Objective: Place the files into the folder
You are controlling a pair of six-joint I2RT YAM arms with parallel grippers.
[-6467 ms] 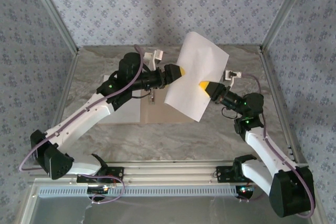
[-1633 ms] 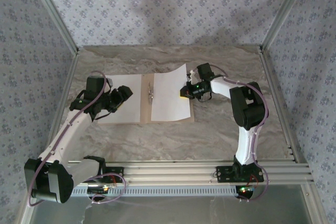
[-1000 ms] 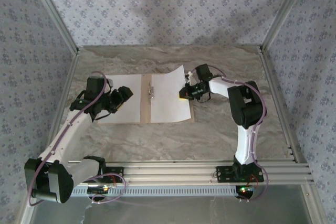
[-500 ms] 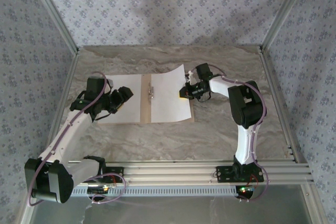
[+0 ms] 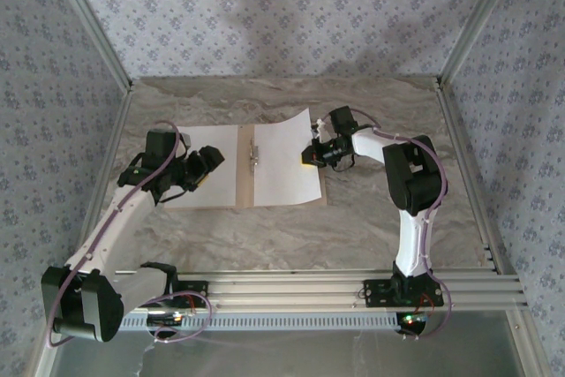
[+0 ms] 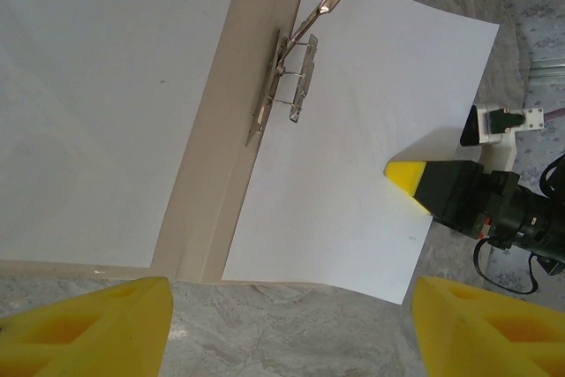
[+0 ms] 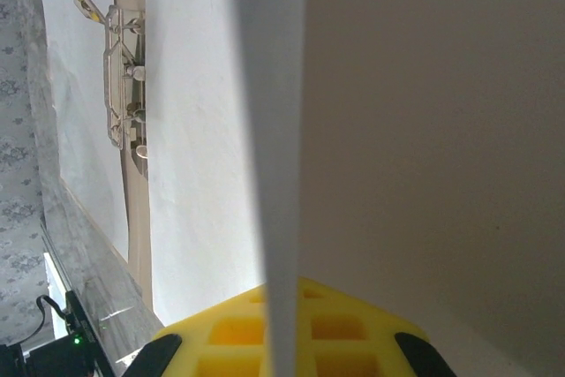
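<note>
Grips the outer edge of the right file (image 5: 287, 165) with the right tool (image 5: 307, 158), clamped tight on the paper and lifting that edge off the cover. Holds the left tool (image 5: 208, 168) with jaws spread wide over the left file (image 5: 221, 140) (contact with the paper impossible to judge). Has both files lying on the open folder (image 5: 244, 184), flat on the worktop (image 5: 353, 236), either side of the metal clip (image 5: 254, 154) at the spine.

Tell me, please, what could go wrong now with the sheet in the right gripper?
The right gripper pinches the right sheet at its edge; a pull could crease it or drag it off the folder. Its inner edge lies at the metal clip and might snag there.
</note>
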